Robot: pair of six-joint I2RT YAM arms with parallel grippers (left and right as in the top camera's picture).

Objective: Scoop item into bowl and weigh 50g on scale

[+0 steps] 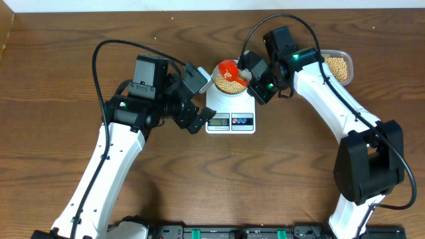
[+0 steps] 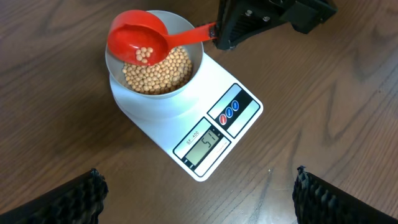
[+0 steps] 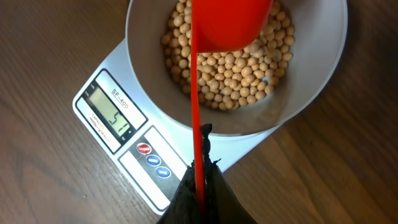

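The pale bowl (image 1: 230,85) stands on the white scale (image 1: 231,121) and holds many tan beans (image 2: 158,71). The scale's display (image 2: 205,144) reads 51. My right gripper (image 3: 200,180) is shut on the handle of a red scoop (image 1: 229,69), which hangs over the bowl with a few beans in it (image 2: 144,55). In the right wrist view the scoop (image 3: 230,25) covers part of the beans (image 3: 236,74) in the bowl (image 3: 311,81). My left gripper (image 2: 199,193) is open and empty above the table, just left of the scale (image 2: 186,112).
A clear plastic tub (image 1: 338,66) with more beans stands at the back right, behind the right arm. The brown wooden table (image 1: 60,99) lies all round the scale. The left arm (image 1: 143,106) sits close to the scale's left side.
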